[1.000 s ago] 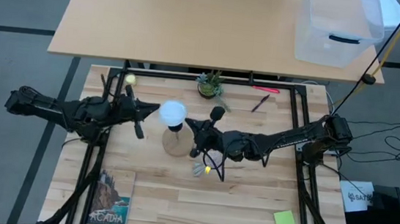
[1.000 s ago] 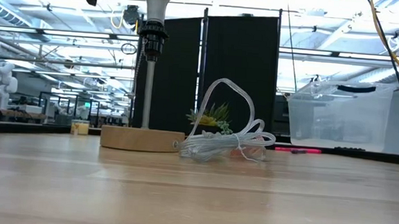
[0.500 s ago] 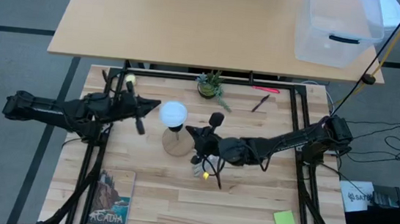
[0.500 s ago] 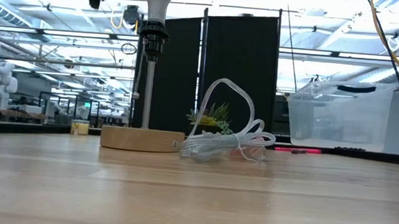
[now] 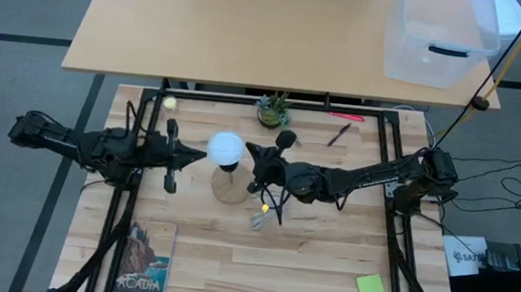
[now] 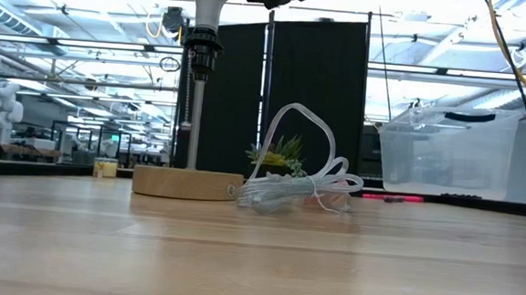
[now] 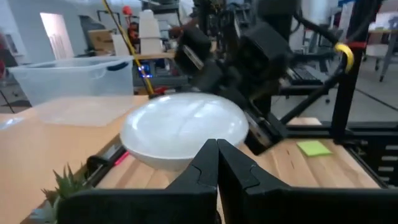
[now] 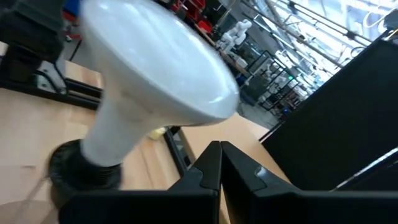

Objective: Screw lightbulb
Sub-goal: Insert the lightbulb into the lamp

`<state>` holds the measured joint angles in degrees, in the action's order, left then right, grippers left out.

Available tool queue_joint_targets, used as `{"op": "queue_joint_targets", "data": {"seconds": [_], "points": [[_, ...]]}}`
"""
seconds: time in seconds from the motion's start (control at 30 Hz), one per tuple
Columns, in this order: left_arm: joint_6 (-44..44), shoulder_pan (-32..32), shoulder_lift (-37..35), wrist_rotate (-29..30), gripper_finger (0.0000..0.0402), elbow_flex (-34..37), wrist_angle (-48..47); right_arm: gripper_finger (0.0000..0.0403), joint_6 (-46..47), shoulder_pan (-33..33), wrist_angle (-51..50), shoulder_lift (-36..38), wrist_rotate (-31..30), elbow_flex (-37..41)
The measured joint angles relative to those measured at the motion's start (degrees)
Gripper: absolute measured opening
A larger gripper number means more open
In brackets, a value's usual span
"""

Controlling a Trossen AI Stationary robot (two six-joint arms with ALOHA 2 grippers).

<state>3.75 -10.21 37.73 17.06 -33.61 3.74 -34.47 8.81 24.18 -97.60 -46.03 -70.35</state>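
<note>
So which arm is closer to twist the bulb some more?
Probably the right. Its shut pincer sits just beside the white bulb, which already stands in the socket of the wooden stand. The left pincer, also shut, is close on the other side, so it is nearly a tie.

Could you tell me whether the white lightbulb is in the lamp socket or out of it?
In: the white round-headed lightbulb stands upright in the black socket, no pincer holding it.
</note>
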Motion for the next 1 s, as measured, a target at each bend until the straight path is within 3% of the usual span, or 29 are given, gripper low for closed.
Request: {"op": "queue_joint_targets", "data": {"seconds": [0.13,0.43,1.0], "points": [[0.0,0.3,2.2,0.7,0.0,0.0,0.1,0.0,-1.8,-1.0,1.4,0.0,2.5,0.0],[-0.1,2.9,2.7,1.1,0.0,0.0,0.9,0.0,-4.2,-0.2,1.5,0.1,1.5,0.0],[-1.9,8.8,2.7,4.8,0.0,0.0,-3.2,0.0,-0.9,4.9,0.3,0.1,3.5,0.0]]}}
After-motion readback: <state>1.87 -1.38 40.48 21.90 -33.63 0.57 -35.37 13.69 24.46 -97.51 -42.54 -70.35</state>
